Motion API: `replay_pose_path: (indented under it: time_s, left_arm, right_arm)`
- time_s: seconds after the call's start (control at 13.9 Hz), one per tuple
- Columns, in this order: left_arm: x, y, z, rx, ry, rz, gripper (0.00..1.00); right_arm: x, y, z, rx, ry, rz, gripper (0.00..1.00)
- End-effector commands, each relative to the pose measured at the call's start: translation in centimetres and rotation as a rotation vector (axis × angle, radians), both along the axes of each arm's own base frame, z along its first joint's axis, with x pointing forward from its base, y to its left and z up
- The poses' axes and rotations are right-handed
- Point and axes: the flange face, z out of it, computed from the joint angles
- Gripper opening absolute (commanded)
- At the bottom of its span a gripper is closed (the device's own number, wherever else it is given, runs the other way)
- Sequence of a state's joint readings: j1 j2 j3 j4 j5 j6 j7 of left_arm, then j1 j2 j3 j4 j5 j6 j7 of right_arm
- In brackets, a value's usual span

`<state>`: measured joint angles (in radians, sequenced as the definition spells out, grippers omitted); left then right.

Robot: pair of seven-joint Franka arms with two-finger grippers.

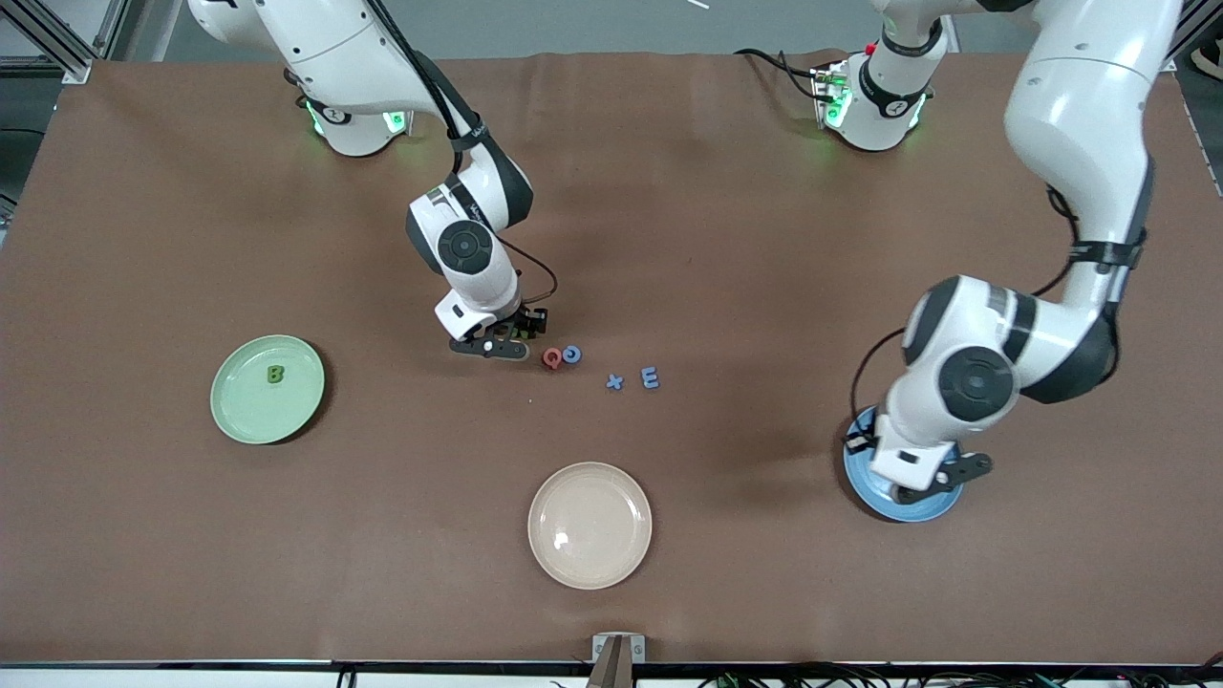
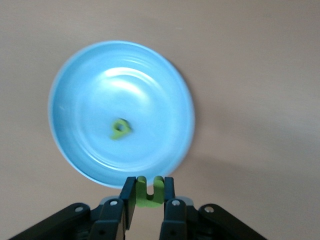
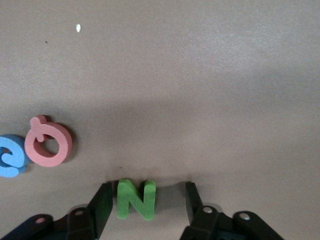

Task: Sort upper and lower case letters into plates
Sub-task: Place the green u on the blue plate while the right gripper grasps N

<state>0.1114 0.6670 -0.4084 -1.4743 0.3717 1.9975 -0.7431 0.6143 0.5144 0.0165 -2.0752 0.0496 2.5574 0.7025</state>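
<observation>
Front view: the right hand (image 1: 504, 342) is low at the worktop (image 1: 764, 239), just beside the pink-red Q (image 1: 552, 358) and a blue letter (image 1: 571, 354); two more blue letters, an x (image 1: 614, 382) and an E (image 1: 650, 378), lie toward the left arm's end. The mint plate (image 1: 244, 411) holds one green B (image 1: 275, 375). One cream plate (image 1: 590, 525) lies nearest the camera. The left hand (image 1: 932, 483) is over the blue plate (image 1: 865, 483).

Left wrist view: the left hand (image 2: 149, 192) pinches a yellow-green letter (image 2: 149, 191) above the plate's rim; one more lies inside (image 2: 120, 129).

Right wrist view: the right hand (image 3: 146, 205), spread, straddles a green N (image 3: 136, 199).
</observation>
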Motion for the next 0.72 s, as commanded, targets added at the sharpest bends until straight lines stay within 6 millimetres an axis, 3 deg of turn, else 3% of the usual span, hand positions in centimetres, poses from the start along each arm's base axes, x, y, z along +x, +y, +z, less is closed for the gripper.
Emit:
replay_pose_path:
  time_s: [0.0,0.14,0.29,0.36,0.43,0.58,0.65]
  left_arm:
    - [-0.5,3.6,-1.7,0.011,-0.008,-0.055,0.02]
    - [-0.6,7.0,-3.8,0.001,-0.021,-0.068,0.02]
    - [-0.9,7.6,-5.5,-0.016,-0.051,-0.081,0.08]
    - [-0.8,7.6,-6.2,-0.020,-0.047,-0.079,0.27]
    - [-0.7,7.7,-6.5,-0.023,-0.048,-0.074,0.54]
    - [-0.5,7.7,-5.8,-0.021,-0.059,-0.064,0.98]
    - [-0.5,7.6,-5.6,-0.020,-0.061,-0.062,1.00]
  right_arm:
    - [-0.3,0.8,-0.7,0.006,-0.010,-0.010,0.58]
    - [-0.3,0.9,-0.8,0.008,-0.012,-0.009,0.45]
    - [-0.3,0.8,-0.8,0.008,-0.012,-0.010,0.33]
    - [-0.3,0.9,-0.7,0.008,-0.012,-0.008,0.27]
    - [-0.3,0.9,-0.7,0.008,-0.012,-0.008,0.21]
    - [-0.3,0.9,-0.6,0.009,-0.013,-0.008,0.15]
    - [-0.2,1.0,-0.1,0.010,-0.013,-0.008,0.13]
